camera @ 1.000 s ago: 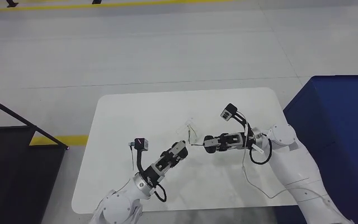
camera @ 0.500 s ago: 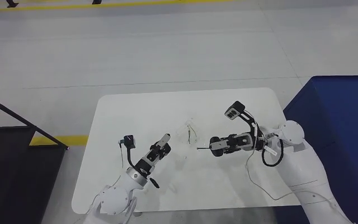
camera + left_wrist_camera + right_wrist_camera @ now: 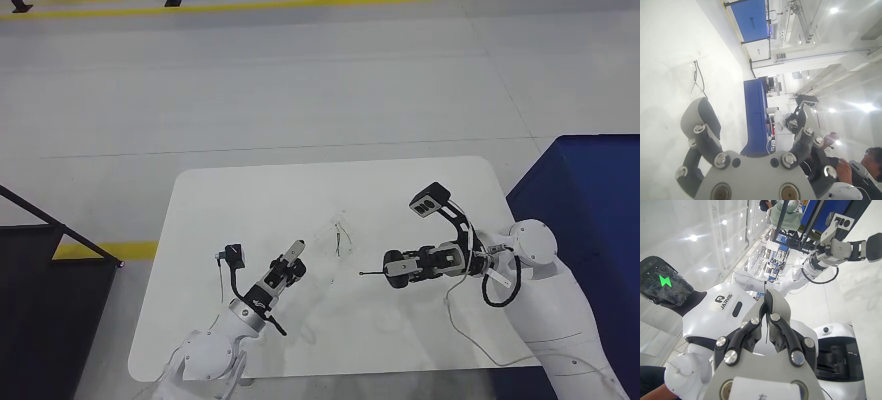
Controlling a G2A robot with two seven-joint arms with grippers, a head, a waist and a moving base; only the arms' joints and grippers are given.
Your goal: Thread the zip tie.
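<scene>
Pulled back from the middle of the table [image 3: 230,200], the right gripper [image 3: 388,270] pinches the black zip tie [image 3: 765,286] tight toward the right edge; the left gripper [image 3: 290,255] gapes empty nearer the front-left corner; threading probably needs a fresh approach.

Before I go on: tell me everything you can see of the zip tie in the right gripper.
The zip tie is a thin black strip, plastic by the look, pinched between the shut pads of the right gripper. A short end with a slightly thicker tip sticks out past the fingertips; the rest runs back between the fingers towards the palm. In the top view it pokes out over the white table, pointing roughly towards the open left gripper, well apart from it.
</scene>
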